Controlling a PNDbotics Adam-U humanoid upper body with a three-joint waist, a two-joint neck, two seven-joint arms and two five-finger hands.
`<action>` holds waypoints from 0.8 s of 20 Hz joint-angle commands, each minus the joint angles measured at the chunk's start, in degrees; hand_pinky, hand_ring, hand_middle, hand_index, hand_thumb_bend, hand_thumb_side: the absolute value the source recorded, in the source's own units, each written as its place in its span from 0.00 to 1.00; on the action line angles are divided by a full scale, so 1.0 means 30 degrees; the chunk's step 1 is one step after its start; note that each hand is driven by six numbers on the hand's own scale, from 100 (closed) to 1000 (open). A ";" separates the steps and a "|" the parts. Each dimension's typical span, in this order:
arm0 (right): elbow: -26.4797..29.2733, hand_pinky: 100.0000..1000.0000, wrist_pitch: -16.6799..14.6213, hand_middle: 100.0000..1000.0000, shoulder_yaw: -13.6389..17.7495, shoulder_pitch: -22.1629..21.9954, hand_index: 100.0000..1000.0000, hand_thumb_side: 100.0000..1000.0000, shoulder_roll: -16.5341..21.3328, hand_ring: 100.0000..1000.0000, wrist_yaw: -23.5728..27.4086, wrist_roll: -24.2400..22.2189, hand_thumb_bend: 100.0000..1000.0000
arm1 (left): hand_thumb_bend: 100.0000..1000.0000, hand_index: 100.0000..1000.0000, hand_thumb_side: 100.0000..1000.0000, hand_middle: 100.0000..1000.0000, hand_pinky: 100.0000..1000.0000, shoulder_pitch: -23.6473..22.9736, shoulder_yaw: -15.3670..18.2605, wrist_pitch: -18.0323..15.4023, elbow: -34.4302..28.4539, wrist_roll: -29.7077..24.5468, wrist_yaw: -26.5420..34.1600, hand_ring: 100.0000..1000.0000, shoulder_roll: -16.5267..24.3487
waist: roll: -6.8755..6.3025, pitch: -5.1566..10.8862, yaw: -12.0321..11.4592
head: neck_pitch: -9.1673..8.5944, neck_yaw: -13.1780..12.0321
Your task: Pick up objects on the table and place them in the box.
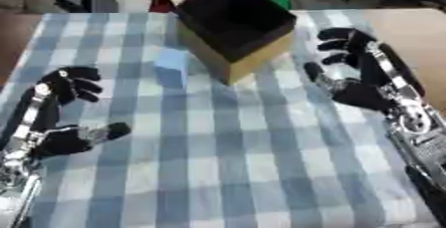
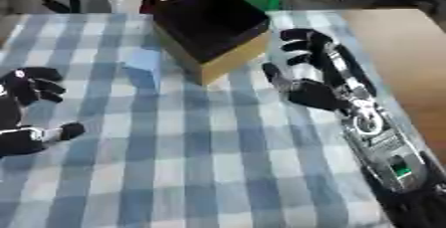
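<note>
Checked blue-and-white cloth (image 1: 226, 162) covered the desk, and the box (image 1: 233, 28), tan-sided cardboard with a dark interior, stood open-topped near the far edge, turned corner-on toward the robot. Just beside its left face stood a small pale blue object (image 1: 170, 62), upright on the cloth and hard to make out further; it looked like the one loose item left to collect, and it sat apart from both hands.

The left hand (image 1: 54, 107) hovered above the left side of the cloth, fingers partly curled and thumb stretched out sideways, with nothing between them. The right hand (image 2: 318, 72) hovered on the right, near the box's right corner, palm facing inward, fingers bent at the tips, also empty.

Both hands appeared parked to either side of the box so that its mouth stayed unobstructed. The left hand seemed the likelier one for the pale blue object, since the box stood between that object and the right hand.
</note>
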State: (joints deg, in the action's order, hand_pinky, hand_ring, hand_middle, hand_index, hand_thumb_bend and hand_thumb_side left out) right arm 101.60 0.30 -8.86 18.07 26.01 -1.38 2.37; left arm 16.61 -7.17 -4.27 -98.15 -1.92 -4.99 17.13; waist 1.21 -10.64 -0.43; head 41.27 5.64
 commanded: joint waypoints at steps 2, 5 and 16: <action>0.0251 0.65 -0.0030 0.74 0.0131 0.0135 0.78 0.14 0.0220 0.76 0.0055 -0.0041 0.29 | 0.95 0.70 0.18 0.59 0.55 0.0145 0.0149 -0.0022 -0.0274 -0.0022 0.0053 0.58 0.0254 | -0.0010 0.0287 -0.0004 | -0.0101 0.0037; 0.0260 0.65 -0.0033 0.74 0.0123 0.0152 0.78 0.14 0.0228 0.76 0.0056 -0.0051 0.29 | 0.95 0.70 0.18 0.59 0.55 0.0156 0.0156 -0.0021 -0.0278 -0.0015 0.0055 0.58 0.0257 | -0.0003 0.0289 -0.0005 | -0.0115 0.0032; 0.0249 0.65 -0.0039 0.74 0.0073 0.0180 0.78 0.14 0.0251 0.76 0.0047 -0.0120 0.29 | 0.96 0.70 0.18 0.59 0.55 0.0496 0.0021 0.0091 -0.0266 -0.0133 -0.0067 0.58 0.0739 | -0.0052 0.0312 0.0042 | -0.0133 -0.0005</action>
State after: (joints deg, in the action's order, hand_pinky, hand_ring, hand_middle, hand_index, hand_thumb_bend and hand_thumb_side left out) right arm 101.60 0.28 -8.88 18.07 26.01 -1.38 2.26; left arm 17.19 -7.22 -4.05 -98.15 -2.14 -5.07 17.74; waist 1.15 -10.64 -0.38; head 41.26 5.67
